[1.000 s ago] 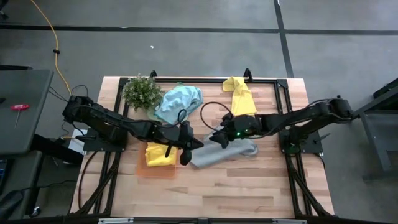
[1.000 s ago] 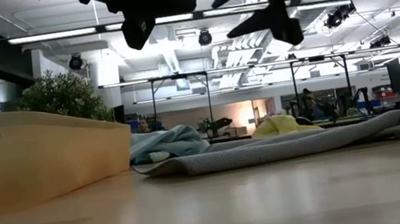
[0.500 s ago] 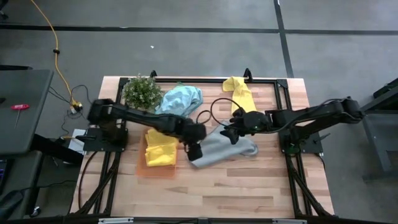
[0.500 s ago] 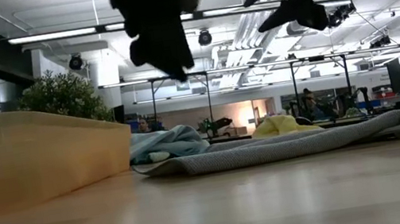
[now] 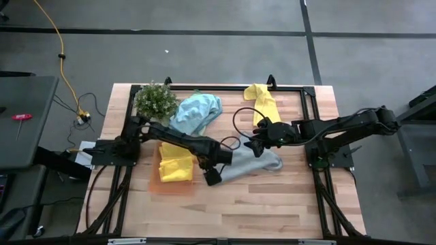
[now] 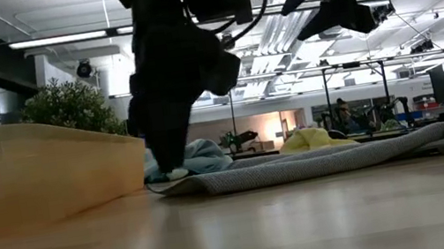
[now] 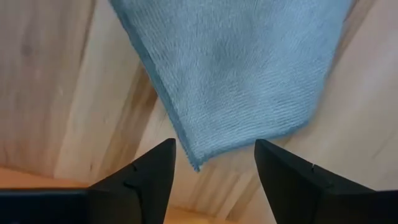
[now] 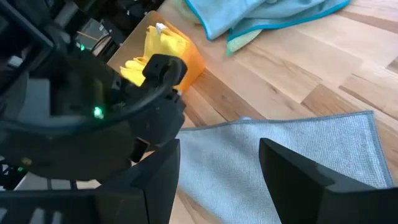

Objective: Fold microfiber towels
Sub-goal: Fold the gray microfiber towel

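A grey microfiber towel [image 5: 252,163] lies flat on the table's middle. My left gripper [image 5: 212,177] is open and low over the towel's near left corner [image 7: 196,163]. Its fingers stand on either side of that corner and, as far as I can see, touch nothing. In the low view the left gripper [image 6: 170,164] reaches down to the tabletop. My right gripper [image 5: 253,146] hangs open well above the towel's far part [image 8: 298,162]. A folded yellow towel [image 5: 176,167] rests in the orange tray [image 5: 172,188]. A blue towel [image 5: 196,112] and another yellow towel [image 5: 262,102] lie crumpled at the far side.
A small green plant [image 5: 155,101] stands at the far left, beside the blue towel. The tray's wall [image 6: 33,172] fills the left of the low view. A black frame [image 5: 310,92] runs along the table's far and right edges. Bare wood lies along the near edge.
My left gripper has opened. It has swung toward the table's near left and come down from high above to the grey towel's near left corner. My right gripper has drawn back a little toward the right edge, staying open.
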Tool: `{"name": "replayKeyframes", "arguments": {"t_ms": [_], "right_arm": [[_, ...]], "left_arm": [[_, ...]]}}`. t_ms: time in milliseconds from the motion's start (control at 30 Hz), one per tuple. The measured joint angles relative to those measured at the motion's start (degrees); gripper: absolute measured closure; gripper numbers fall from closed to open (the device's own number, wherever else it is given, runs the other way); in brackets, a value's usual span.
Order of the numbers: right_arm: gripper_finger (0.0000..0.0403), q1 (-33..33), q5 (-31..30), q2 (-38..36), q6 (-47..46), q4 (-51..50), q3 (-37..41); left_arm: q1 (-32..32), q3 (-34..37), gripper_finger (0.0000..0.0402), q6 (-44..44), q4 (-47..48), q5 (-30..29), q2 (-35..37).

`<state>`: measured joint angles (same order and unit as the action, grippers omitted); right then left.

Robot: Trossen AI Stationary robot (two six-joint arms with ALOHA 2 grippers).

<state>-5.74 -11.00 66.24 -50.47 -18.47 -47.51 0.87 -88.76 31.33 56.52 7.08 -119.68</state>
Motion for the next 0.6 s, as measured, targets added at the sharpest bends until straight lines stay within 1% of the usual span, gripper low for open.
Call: {"name": "replayKeyframes", "arguments": {"t_ms": [133, 467, 600], "right_arm": [[0.0192, 0.0, -0.3, 0.0, 0.0, -0.3, 0.0], [0.0192, 0.0, -0.4, 0.0, -0.6, -0.6, 0.0], [0.0192, 0.0, -0.4, 0.0, -0.6, -0.6, 0.0]], "left_arm": [[1.0, 0.0, 0.0205, -0.2, 0.3, -3.6, -1.3], [0.7, 0.0, 0.0240, -1.0, 0.3, -2.8, -3.3], [0.4, 0.1, 0.0267, -1.6, 0.5, -2.5, -3.3]]}}
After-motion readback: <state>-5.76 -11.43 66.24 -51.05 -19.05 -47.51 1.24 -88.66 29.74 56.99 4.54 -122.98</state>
